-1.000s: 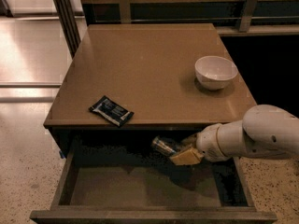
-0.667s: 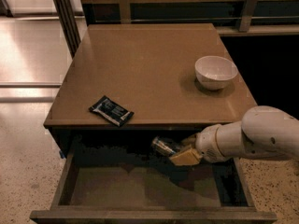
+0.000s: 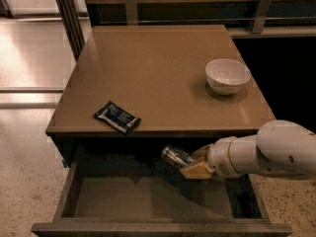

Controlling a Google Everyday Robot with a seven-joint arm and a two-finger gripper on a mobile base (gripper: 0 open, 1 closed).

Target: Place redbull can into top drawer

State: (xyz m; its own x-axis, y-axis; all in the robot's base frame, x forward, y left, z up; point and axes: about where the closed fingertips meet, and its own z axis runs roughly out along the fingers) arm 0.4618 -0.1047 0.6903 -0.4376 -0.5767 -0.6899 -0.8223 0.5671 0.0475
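Observation:
The redbull can (image 3: 176, 157) is a slim shiny cylinder lying on its side in the air, just below the table's front edge and above the open top drawer (image 3: 148, 197). My gripper (image 3: 193, 161) comes in from the right on a white arm. Its tan fingers (image 3: 198, 170) are shut on the can's right end, holding it over the drawer's right half. The drawer is pulled out, and its flat bottom shows nothing but the can's shadow.
A flat black-and-blue snack packet (image 3: 117, 117) lies near the table's front left edge. A white bowl (image 3: 227, 76) stands at the right of the brown tabletop (image 3: 158, 68). The drawer's thick front board (image 3: 158, 228) is nearest the camera. Speckled floor lies to the left.

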